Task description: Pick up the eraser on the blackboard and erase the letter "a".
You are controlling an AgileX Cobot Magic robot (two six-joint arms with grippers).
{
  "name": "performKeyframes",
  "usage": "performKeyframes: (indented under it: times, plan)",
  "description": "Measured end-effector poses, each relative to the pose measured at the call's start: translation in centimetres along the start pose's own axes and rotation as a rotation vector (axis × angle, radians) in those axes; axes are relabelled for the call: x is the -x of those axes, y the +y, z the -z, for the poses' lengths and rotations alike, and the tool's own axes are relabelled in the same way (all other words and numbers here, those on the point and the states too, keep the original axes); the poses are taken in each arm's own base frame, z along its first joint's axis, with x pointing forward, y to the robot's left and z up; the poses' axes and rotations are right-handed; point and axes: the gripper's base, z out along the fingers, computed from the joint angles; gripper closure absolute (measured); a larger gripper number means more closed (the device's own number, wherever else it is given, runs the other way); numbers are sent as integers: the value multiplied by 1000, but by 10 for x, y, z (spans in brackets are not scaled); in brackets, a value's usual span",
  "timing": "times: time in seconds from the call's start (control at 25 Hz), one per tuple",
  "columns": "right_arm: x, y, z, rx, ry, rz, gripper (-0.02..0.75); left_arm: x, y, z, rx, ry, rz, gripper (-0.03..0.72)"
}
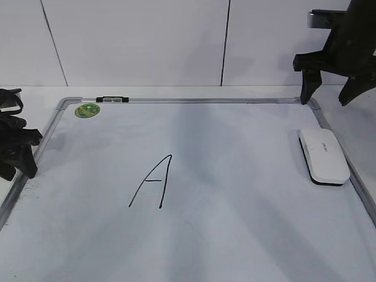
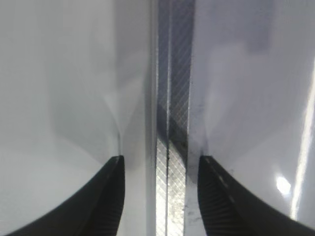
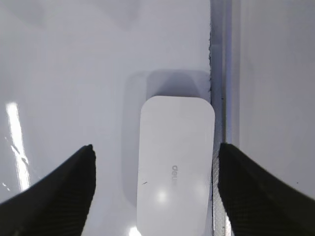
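The eraser (image 1: pixel 324 154), a white rounded block with a black base, lies flat on the blackboard (image 1: pixel 247 194) by its right frame rail. My right gripper (image 1: pixel 326 97) is open and empty. It hangs above and behind the eraser. In the right wrist view its fingers (image 3: pixel 155 150) spread either side of the eraser (image 3: pixel 174 167) without touching it. My left gripper (image 1: pixel 30 155) is open and empty at the board's left edge, and its fingers (image 2: pixel 161 160) straddle the silver frame rail (image 2: pixel 172 98). A tall capital "A" (image 1: pixel 151 182) is drawn mid-board. No small lowercase "a" shows.
A round green sticker (image 1: pixel 87 110) sits in the board's far left corner. A small black and silver clip (image 1: pixel 111 99) lies on the far frame rail. A white wall stands behind the board. The right frame rail (image 3: pixel 220 98) runs close along the eraser's side.
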Motion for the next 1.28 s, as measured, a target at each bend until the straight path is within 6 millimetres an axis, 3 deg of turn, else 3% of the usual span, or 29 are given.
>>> performKeyframes:
  times: [0.2,0.48,0.64,0.92,1.12,1.28]
  plan:
    - [0,0,0,2,0,-1,129,9,-4,15,-12,4,-14,285]
    - [-1,2,11,32,-19,-11,142,11,-23,96,-38,-78,-74,314]
    - [-7,2,43,57,-88,-16,144,-4,-32,137,-55,-157,-97,367]
    - [-31,-2,117,96,-249,-17,145,-38,-43,194,-62,-277,-136,434]
    - [-69,-8,158,116,-322,0,145,-69,-50,234,-63,-389,-166,447]
    - [-108,-14,172,116,-329,5,145,-98,-55,264,-62,-495,-192,452]
